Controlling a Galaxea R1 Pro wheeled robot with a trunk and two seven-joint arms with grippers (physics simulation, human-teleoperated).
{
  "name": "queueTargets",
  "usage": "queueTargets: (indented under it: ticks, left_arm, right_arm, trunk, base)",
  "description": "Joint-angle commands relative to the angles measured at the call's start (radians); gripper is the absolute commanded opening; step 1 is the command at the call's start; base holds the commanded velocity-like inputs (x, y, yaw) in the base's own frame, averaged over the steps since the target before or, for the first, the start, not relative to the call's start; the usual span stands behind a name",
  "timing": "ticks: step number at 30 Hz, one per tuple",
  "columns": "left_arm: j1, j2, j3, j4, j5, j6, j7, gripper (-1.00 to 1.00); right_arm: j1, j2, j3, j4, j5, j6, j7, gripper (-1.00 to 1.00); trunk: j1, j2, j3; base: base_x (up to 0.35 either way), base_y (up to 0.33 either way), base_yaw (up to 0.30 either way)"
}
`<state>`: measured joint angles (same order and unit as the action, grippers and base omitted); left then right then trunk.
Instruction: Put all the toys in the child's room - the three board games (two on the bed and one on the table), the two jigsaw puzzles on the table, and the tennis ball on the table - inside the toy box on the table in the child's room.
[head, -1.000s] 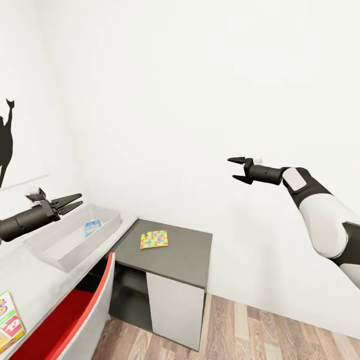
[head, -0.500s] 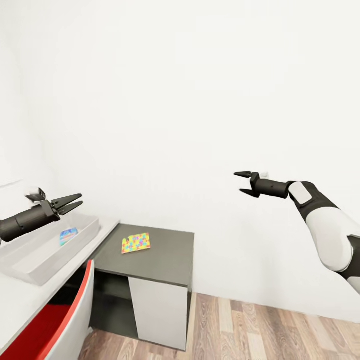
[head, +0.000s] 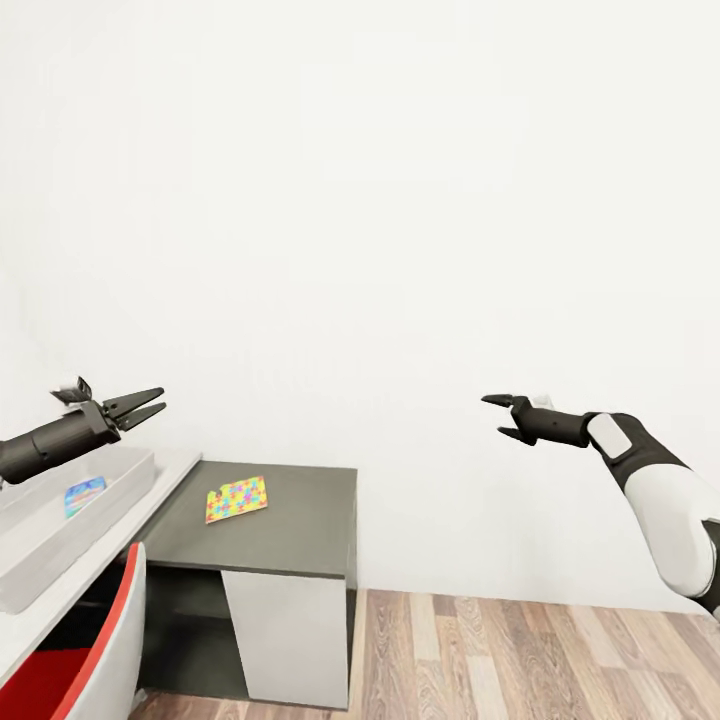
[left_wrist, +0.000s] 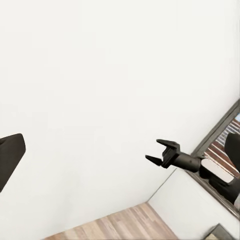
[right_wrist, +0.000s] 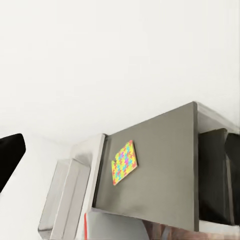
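The toy box (head: 70, 520) sat on the pale top of the table (head: 290, 530) at the head view's left edge, cut off by the frame. Inside it lay the small blue board game (head: 84, 494), flat on the bin's floor; nothing else could be made out in the part of the bin that showed. From the right wrist view the box (right_wrist: 65, 200) appeared as a grey bin just beside the dark lower section, its inside not visible. One jigsaw (head: 236, 498) lay flat on the dark-grey lower section, near its back left corner and well apart from the box; the right wrist view showed the same jigsaw (right_wrist: 124, 162) there. A red-and-grey chair (head: 90, 660) stood below the pale top.

The left gripper (head: 150, 402) hung in the air above the box, its fingers spread and holding nothing. The right gripper (head: 508, 415) was out over the wood floor (head: 520, 660), far from the table, fingers also apart and empty; the left wrist view showed it (left_wrist: 160, 152) against the white wall.

Compared with a second before, the whole view had swung right: table, box and jigsaw all sat further left in the frame, and the Skip-Bo box and the dark wall figure had left it. The right arm had dropped lower.
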<state>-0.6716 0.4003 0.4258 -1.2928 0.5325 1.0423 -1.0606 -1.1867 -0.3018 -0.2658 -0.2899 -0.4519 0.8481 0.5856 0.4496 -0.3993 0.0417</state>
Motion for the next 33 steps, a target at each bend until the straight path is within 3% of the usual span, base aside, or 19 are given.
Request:
queueTargets:
  ticks: [1, 10, 20, 33]
  left_arm:
    - [0.000, 0.000, 0.001, 0.000, -0.002, 0.004, -0.004, 1.00]
    - [0.001, 0.000, 0.001, 0.000, -0.002, 0.004, -0.004, 1.00]
    - [0.001, 0.001, 0.001, 0.000, -0.002, 0.004, -0.004, 1.00]
    - [0.001, 0.001, 0.001, 0.000, -0.002, 0.004, -0.004, 1.00]
  right_arm:
    - [0.018, -0.002, -0.007, 0.000, 0.006, -0.001, -0.001, 1.00]
    - [0.128, -0.003, -0.008, 0.010, 0.097, -0.115, -0.011, 1.00]
    - [0.223, -0.001, -0.009, 0.012, 0.116, -0.204, -0.021, 1.00]
    - [0.326, 0.010, -0.009, 0.020, 0.118, -0.360, -0.213, 1.00]
  trunk:
    - [0.000, -0.001, 0.001]
    - [0.000, -0.001, 0.010]
    - [0.000, -0.001, 0.020]
    - [0.000, -0.001, 0.032]
  base:
    - [0.000, 0.000, -0.246]
    - [0.000, 0.000, -0.246]
    - [-0.019, 0.000, -0.245]
    - [-0.224, 0.000, -0.197]
